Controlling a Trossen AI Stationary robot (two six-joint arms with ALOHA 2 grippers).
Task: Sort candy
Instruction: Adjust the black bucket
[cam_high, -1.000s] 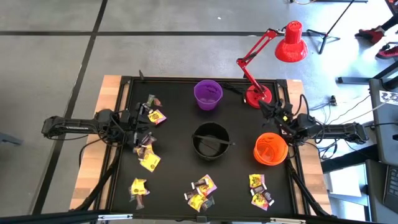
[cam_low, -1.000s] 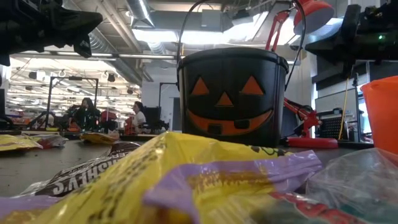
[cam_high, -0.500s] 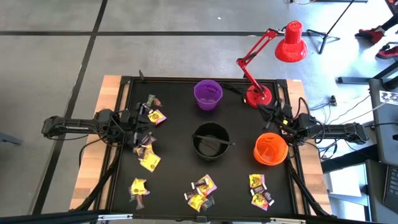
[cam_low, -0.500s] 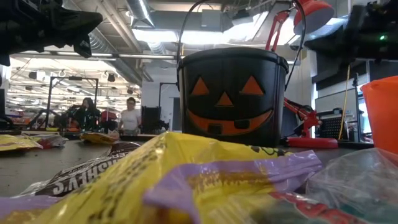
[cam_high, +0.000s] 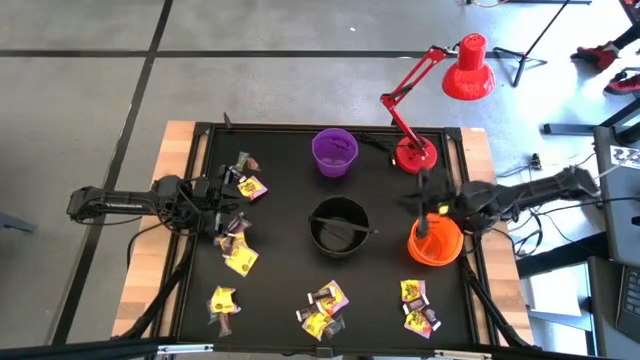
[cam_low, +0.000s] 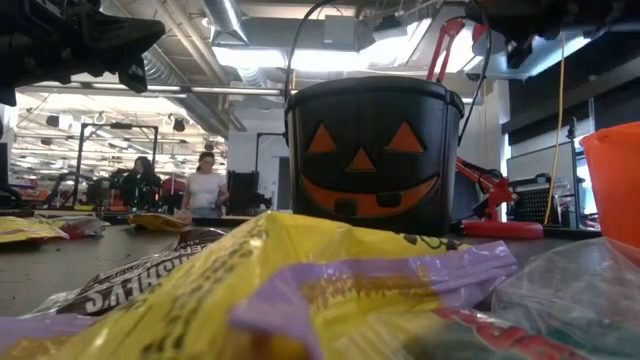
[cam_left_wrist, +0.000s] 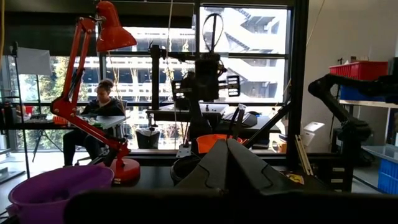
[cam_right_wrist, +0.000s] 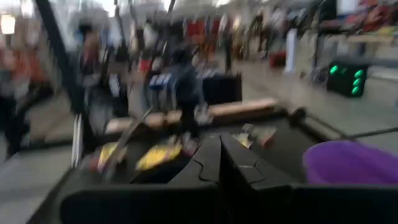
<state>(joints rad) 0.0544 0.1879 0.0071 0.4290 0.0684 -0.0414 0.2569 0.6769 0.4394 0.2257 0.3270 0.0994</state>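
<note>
Over the orange bowl (cam_high: 435, 240) the right gripper (cam_high: 424, 208), fingers together and empty, should open before dropping squarely onto candy (cam_high: 415, 305).

My candy (cam_high: 240, 258) lies scattered flat on the black mat in small wrapped clusters: yellow and dark pieces at the left by my left arm, one group at the near-left corner, one at the near middle (cam_high: 324, 310), one at the near right (cam_high: 417, 305).
</note>
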